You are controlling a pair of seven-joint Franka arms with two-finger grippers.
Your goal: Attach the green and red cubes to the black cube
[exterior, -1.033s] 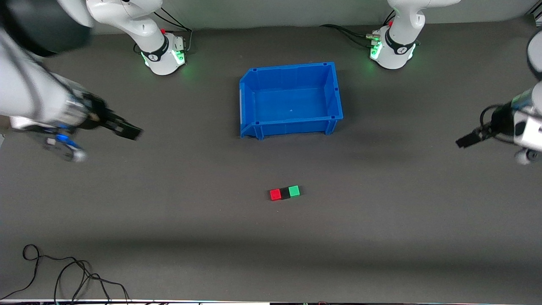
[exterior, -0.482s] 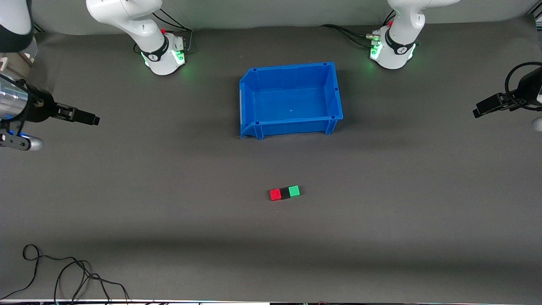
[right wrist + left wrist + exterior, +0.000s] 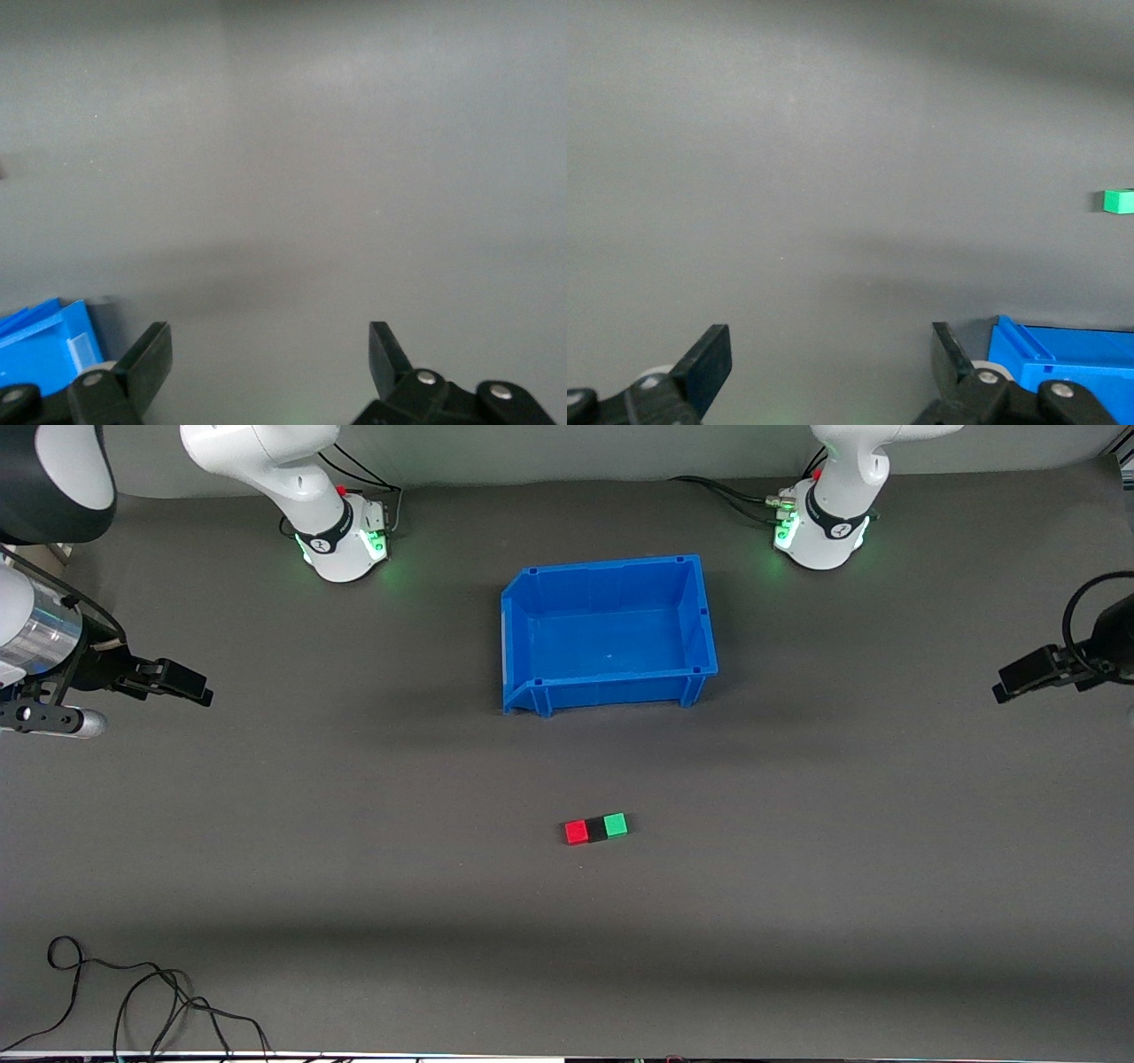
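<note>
You had the red cube (image 3: 576,833), black cube (image 3: 596,830) and green cube (image 3: 616,825) joined, six o'clock from the blue bin (image 3: 608,688). Left gripper (image 3: 1028,676) and right gripper (image 3: 173,681) hung spread, empty; nothing looked left.

Blue bin (image 3: 1063,350) cropped in both wrist views

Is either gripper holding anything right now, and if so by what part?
Nothing is held. The left gripper and the right gripper are both open and empty above bare mat, away from the red, black and green cubes.
</note>
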